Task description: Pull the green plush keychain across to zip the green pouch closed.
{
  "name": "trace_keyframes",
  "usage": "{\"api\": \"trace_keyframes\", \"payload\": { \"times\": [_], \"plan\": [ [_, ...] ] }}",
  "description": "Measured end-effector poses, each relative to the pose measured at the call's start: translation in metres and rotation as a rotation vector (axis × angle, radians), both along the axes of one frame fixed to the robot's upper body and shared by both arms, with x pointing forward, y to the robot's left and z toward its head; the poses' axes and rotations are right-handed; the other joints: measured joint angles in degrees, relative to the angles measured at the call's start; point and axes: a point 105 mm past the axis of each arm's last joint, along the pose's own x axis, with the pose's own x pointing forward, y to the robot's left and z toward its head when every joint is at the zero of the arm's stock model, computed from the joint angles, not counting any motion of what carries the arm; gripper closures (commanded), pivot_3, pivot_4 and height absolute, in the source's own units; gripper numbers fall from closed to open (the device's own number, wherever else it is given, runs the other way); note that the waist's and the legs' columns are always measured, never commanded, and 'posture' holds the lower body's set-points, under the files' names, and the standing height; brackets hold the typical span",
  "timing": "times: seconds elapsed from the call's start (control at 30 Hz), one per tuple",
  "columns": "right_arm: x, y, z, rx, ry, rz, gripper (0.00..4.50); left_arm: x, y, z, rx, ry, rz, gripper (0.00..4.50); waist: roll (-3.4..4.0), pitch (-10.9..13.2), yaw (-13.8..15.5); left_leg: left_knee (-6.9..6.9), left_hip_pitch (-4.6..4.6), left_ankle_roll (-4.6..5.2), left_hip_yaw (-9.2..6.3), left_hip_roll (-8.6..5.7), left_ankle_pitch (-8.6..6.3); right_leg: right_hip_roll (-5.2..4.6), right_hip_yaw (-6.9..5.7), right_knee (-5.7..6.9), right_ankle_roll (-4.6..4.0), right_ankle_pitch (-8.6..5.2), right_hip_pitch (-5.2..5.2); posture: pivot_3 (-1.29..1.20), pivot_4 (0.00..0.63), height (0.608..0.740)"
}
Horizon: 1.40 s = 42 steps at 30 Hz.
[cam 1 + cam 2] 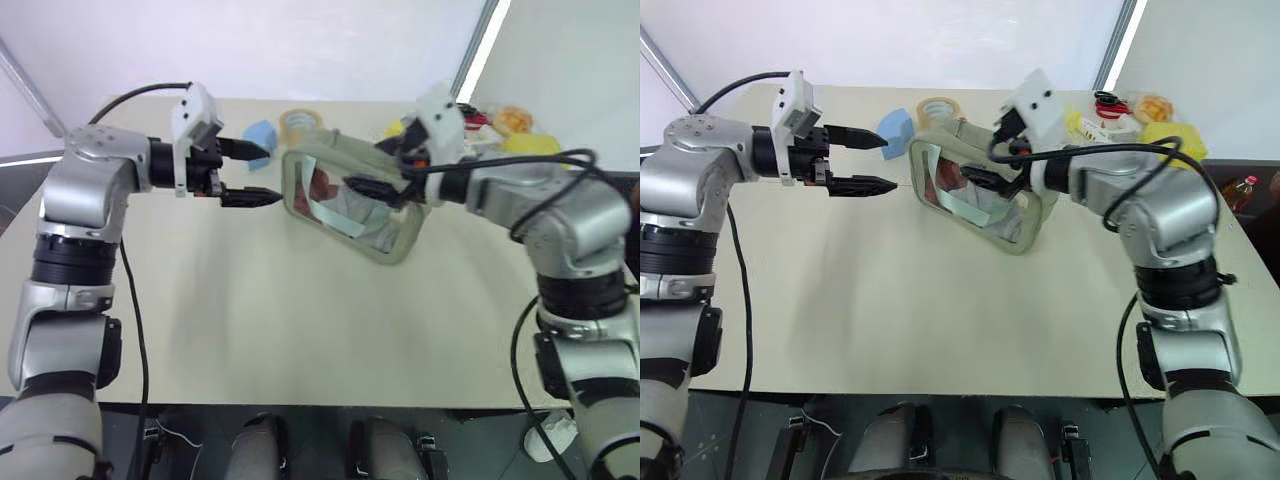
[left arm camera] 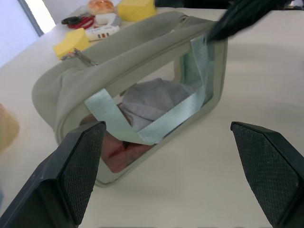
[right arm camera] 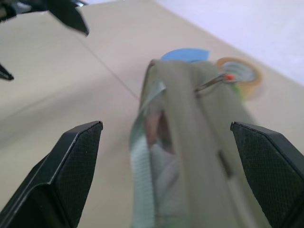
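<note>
The green pouch (image 1: 392, 243) stands on edge at the back middle of the table, its clear window facing me with red and pale contents behind a light strap (image 2: 161, 124). Along its top runs the zipper, with a metal ring pull (image 3: 211, 83) at the far end. The green plush keychain is hidden behind the pouch's top. My left gripper (image 1: 272, 173) hovers open just off the pouch's left end. My right gripper (image 1: 370, 165) is open at the pouch's right part, one finger (image 1: 375, 187) across the window, nothing held.
Behind the pouch lie a blue sponge (image 1: 260, 132) and a tape roll (image 1: 300, 122). Yellow sponge blocks (image 1: 1172, 138), red scissors (image 1: 1110, 103) and small items crowd the back right corner. A bottle (image 1: 1237, 188) stands past the table's right edge.
</note>
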Motion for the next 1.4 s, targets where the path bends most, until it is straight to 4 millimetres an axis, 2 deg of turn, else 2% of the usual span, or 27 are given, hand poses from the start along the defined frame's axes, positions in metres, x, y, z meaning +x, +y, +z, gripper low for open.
{"api": "trace_keyframes", "payload": {
  "times": [0.07,0.17,0.3,0.4,0.53,0.67,0.77,0.9,1.07,1.13,1.4],
  "plan": [
    [0.006,0.005,-0.011,-0.056,0.013,0.014,0.01,-0.004,0.000,-0.002,0.001,0.002,0.002,0.01,0.00,0.00,-0.14,-0.01,0.00,0.00,0.00,0.00,0.00,0.00,0.00,0.01,0.00,0.00,-0.02,0.00,0.150,0.740],
    [0.020,0.000,-0.031,-0.140,0.025,-0.011,0.90,-0.006,0.003,-0.005,-0.019,0.009,0.033,0.00,0.00,0.00,-0.17,0.04,0.01,-0.01,0.01,0.00,0.00,0.00,0.00,0.01,0.00,0.00,-0.02,0.00,0.150,0.740],
    [0.025,-0.003,-0.030,-0.182,-0.022,0.000,2.92,-0.004,0.016,-0.017,-0.012,0.036,0.099,0.00,0.00,0.00,-0.25,-0.01,0.02,-0.01,0.01,0.01,0.01,0.00,0.00,0.05,0.00,0.00,-0.02,0.00,0.150,0.740],
    [0.027,-0.004,-0.028,-0.210,-0.062,0.020,4.37,-0.005,0.018,-0.022,-0.023,0.048,0.123,0.00,0.00,0.00,-0.24,0.01,0.02,-0.01,0.02,0.02,0.01,0.00,0.00,0.04,0.00,0.00,-0.02,0.00,0.150,0.740],
    [0.037,0.003,-0.022,-0.258,-0.187,0.060,4.45,-0.005,0.024,-0.013,-0.054,0.021,0.164,0.00,0.01,0.00,-0.36,0.01,0.03,-0.02,0.03,0.01,0.01,0.00,0.00,0.00,0.00,0.00,-0.04,0.00,0.150,0.740],
    [0.036,0.029,-0.012,-0.245,-0.297,0.175,4.45,-0.004,0.030,-0.007,-0.059,0.009,0.197,0.00,0.04,0.02,-0.74,-0.12,0.03,-0.08,0.05,0.03,0.05,0.03,0.00,0.06,0.00,0.00,-0.11,0.00,0.150,0.740],
    [0.029,0.049,-0.014,-0.241,-0.319,0.279,4.45,-0.001,0.042,0.007,-0.082,-0.025,0.247,0.00,0.03,0.03,-0.73,-0.10,0.02,-0.09,0.05,0.03,0.05,0.04,0.00,0.05,0.00,0.00,-0.09,0.00,0.150,0.740],
    [0.027,0.061,-0.025,-0.244,-0.278,0.328,4.45,-0.006,0.055,0.018,-0.082,-0.058,0.286,0.00,0.03,0.03,-0.24,-0.05,0.02,-0.09,0.02,0.03,0.05,0.03,-0.01,0.06,0.00,0.00,-0.05,0.00,0.150,0.740],
    [0.016,0.080,-0.028,-0.241,-0.241,0.371,4.45,-0.010,0.052,0.015,-0.079,-0.046,0.275,0.00,0.03,0.03,-0.40,-0.03,0.03,-0.09,0.00,0.04,0.05,0.04,-0.01,0.15,0.00,0.00,-0.06,0.00,0.150,0.740],
    [0.015,0.081,-0.033,-0.275,-0.202,0.351,4.45,-0.010,0.051,0.014,-0.078,-0.050,0.278,0.00,0.03,0.03,-0.38,-0.02,0.03,-0.09,0.01,0.04,0.05,0.04,-0.01,0.15,0.00,0.00,-0.06,0.00,0.150,0.740],
    [0.003,0.085,-0.029,-0.297,-0.066,0.265,4.45,-0.008,0.048,0.011,-0.084,-0.043,0.271,0.00,0.03,0.02,-0.31,-0.02,0.03,-0.08,0.00,0.03,0.05,0.03,-0.01,0.17,0.00,0.00,-0.05,0.00,0.150,0.740]
  ]
}}
